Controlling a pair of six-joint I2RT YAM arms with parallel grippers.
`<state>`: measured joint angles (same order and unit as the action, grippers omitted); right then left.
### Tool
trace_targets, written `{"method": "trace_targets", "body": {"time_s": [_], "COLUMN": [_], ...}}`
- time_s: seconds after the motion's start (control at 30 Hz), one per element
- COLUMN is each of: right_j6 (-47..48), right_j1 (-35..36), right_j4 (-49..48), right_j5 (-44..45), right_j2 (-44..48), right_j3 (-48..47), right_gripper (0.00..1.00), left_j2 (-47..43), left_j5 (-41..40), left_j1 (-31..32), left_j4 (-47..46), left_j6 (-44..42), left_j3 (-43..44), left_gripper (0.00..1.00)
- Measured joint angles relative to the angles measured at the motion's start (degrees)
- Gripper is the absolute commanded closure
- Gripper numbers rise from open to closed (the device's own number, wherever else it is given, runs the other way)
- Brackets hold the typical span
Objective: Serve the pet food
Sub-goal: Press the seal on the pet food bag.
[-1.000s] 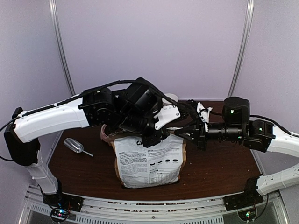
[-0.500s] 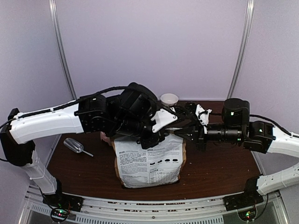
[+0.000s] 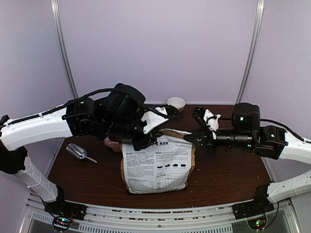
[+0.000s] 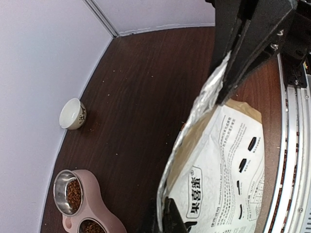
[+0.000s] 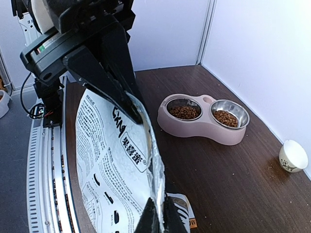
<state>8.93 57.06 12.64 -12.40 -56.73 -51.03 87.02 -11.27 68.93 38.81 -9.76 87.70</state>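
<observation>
1. At table centre, the bag [image 3: 155,165] stands upright. Its white printed face is toward the arm bases, and silver lining shows along the top rim.
2. Left gripper [image 4: 164,216]: jaws are closed narrow on the left end of that rim, with foil and paper pinched between them.
3. Right gripper [image 5: 156,213]: jaws are clamped tight on the right end of the same rim. The foil edge runs between the 2 grippers.
4. Kibble [image 5: 183,112] shows as brown pellets in both steel cups of the pink feeder [image 5: 201,128]. Whatever is inside the bag is hidden from all 3 views.
5. The feeder sits on the table [image 3: 218,174] to the left rear of the bag, near it but apart, mostly hidden under the left arm in the overhead view.
6. A small white bowl [image 3: 176,103] stands by the back wall, beyond the feeder.
7. A metal scoop [image 3: 77,151] lies left of the bag, well apart from both grippers.
</observation>
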Motion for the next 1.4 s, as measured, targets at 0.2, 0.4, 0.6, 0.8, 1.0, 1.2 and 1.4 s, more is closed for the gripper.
{"method": "trace_targets", "body": {"time_s": [0.2, 0.4, 0.6, 0.8, 1.0, 1.2, 1.4], "right_j6": [0.1, 0.2, 0.2, 0.4, 0.4, 0.4, 0.4], "right_j1": [0.0, 0.0, 0.0, 0.0, 0.1, 0.1, 0.1], "right_j4": [0.7, 1.0, 0.7, -0.1, -0.8, -0.9, -0.7], "right_j5": [0.6, 1.4, 1.6, 1.5, 0.9, 0.7, 0.7], "right_j2": [0.0, 0.4, 0.6, 0.6, 0.6, 0.6, 0.6], "right_j3": [0.0, 0.0, 0.0, 0.0, 0.0, 0.0, 0.0], "right_gripper": [1.00, 1.00, 1.00, 1.00, 1.00, 1.00, 1.00], "left_j2": [-2.1, -4.7, -6.8, -8.9, -11.6, -13.4, -14.7], "left_j5": [-1.7, -3.9, -3.9, -1.0, 2.4, 4.2, 4.5], "left_j1": [-0.9, -3.3, -4.6, -6.1, -8.3, -9.6, -10.2], "left_j4": [-1.4, -1.3, -2.0, -3.3, -4.6, -4.9, -5.5], "left_j6": [-0.8, -1.5, -2.4, -2.4, -2.4, -2.3, -2.0], "left_j3": [-3.7, -6.8, -9.2, -11.2, -13.9, -15.5, -16.9], "left_gripper": [0.97, 1.00, 1.00, 1.00, 1.00, 1.00, 1.00]}}
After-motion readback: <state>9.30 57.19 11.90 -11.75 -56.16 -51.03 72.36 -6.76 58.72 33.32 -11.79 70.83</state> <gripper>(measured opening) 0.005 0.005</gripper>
